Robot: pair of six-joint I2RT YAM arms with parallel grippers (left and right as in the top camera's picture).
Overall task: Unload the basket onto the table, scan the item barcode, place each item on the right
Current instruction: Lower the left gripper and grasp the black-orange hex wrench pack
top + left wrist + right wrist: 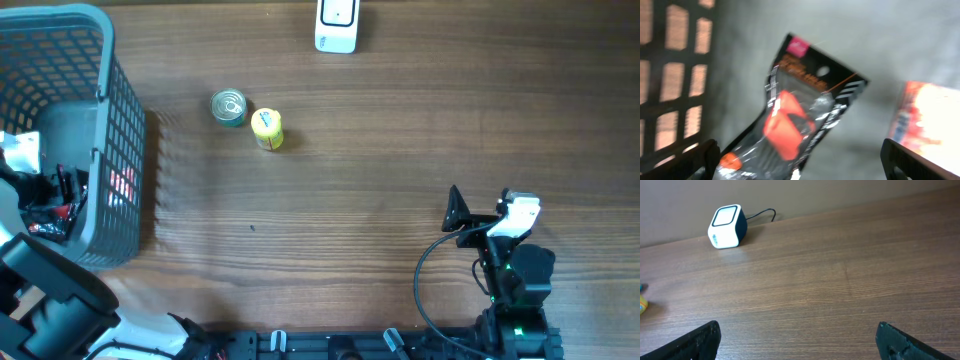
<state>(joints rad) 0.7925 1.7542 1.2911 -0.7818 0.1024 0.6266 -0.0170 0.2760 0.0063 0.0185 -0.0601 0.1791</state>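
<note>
Packet (pixel 800 115), glossy, in lattice basket (pixel 670 75); left end effector (pixel 797 160), right end effector (pixel 797 340) spread.

Wood table (pixel 400 150) w/ basket (pixel 122 150), can (pixel 229 107), yellow tub (pixel 267 129), scanner (pixel 336 25).

soft daylight, blurred glary left-wrist view

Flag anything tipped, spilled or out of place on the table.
Nothing: the yellow container stands upright beside the tin can, which stands upright too. No spill or damage visible. The barcode scanner sits squarely at the far side.
</note>
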